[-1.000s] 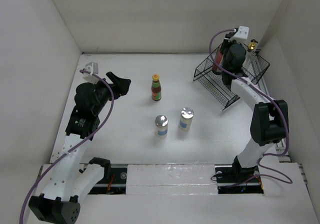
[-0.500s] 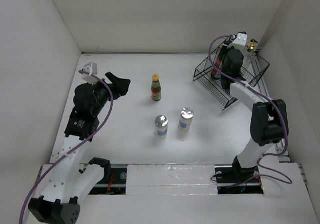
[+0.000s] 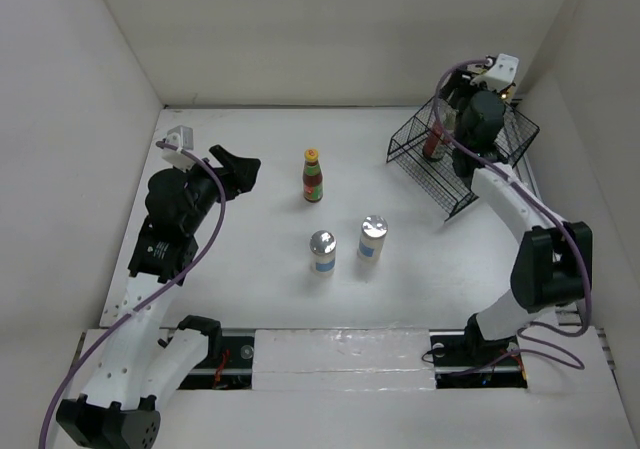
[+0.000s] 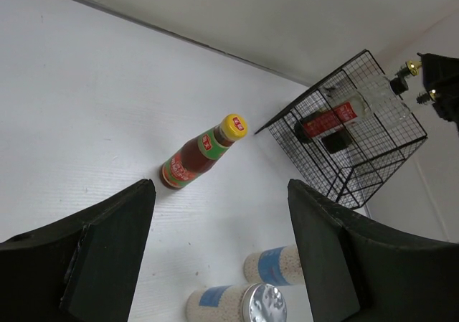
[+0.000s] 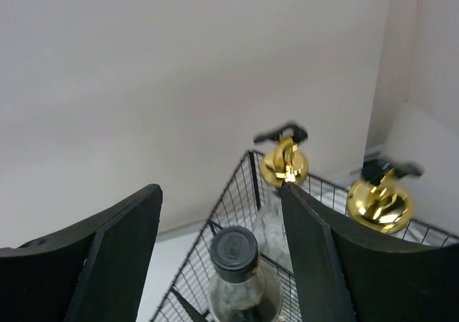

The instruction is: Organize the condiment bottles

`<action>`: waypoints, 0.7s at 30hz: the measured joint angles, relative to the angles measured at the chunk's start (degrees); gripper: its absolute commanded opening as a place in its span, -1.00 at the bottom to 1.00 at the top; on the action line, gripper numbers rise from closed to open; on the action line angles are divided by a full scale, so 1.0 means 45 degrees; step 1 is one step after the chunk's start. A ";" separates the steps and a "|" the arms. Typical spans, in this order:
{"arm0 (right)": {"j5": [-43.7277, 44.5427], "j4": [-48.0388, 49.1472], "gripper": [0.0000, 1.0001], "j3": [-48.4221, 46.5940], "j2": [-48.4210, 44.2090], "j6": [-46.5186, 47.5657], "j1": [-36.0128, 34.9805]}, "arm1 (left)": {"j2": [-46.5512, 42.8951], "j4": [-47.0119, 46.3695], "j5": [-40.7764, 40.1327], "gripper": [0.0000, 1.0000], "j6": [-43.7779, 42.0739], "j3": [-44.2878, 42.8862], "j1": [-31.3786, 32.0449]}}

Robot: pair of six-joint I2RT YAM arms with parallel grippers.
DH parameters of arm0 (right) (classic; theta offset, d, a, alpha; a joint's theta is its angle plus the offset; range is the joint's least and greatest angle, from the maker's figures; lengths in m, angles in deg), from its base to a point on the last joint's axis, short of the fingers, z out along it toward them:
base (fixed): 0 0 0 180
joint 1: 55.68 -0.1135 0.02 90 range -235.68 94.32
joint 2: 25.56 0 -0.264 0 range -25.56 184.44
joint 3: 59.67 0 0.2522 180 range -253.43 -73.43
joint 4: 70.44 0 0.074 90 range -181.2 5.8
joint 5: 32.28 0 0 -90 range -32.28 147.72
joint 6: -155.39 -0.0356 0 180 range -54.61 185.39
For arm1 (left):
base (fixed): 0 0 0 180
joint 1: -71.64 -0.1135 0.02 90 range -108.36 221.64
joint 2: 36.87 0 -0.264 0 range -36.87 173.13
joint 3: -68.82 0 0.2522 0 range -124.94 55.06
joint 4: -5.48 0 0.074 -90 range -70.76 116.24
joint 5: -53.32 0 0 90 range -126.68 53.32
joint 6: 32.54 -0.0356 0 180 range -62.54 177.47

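Right end effector [image 5: 221, 189] hangs open, empty, above the black-capped jar [image 5: 233, 254] (seemingly seated in the basket [image 4: 358, 171]). Next: left end effector [image 4: 221, 186], also open and empty, takes the sauce bottle [image 4: 197, 157] ahead.

Bright, even light; soft shadows

Sauce bottle [image 3: 313, 176], two shakers [image 3: 323, 252] upright, cruets [image 5: 284, 166] and jar [image 5: 233, 254] in basket [image 3: 410, 149]

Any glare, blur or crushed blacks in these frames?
Top external: even light, soft shadows, but the shakers have blown-out silver tops. Left wrist: sharp, sauce bottle crisp, left gripper silhouetted near black. Right wrist: hot glints on the gold spouts, slightly soft overall.
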 measured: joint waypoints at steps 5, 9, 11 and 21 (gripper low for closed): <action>-0.1015 -0.1239 -1.00 -0.0486 -0.1666 -0.0078 -0.0447 | -0.0005 0.0015 -0.0185 0.35 -0.0005 0.0000 0.0005; -0.2846 -0.2268 -0.98 -0.0661 -0.2608 -0.0797 -0.1579 | 0.0010 0.0112 -0.0607 0.35 -0.0053 0.0000 0.0000; -0.3847 -0.2501 -0.57 -0.0549 -0.2681 -0.1243 -0.2361 | 0.0058 0.0223 -0.0831 0.35 -0.0112 -0.0005 0.0000; -0.6732 -0.4396 0.32 -0.0209 0.0491 -0.1860 -0.5600 | 0.1311 0.1093 -0.1418 0.35 -0.0495 -0.0277 0.0000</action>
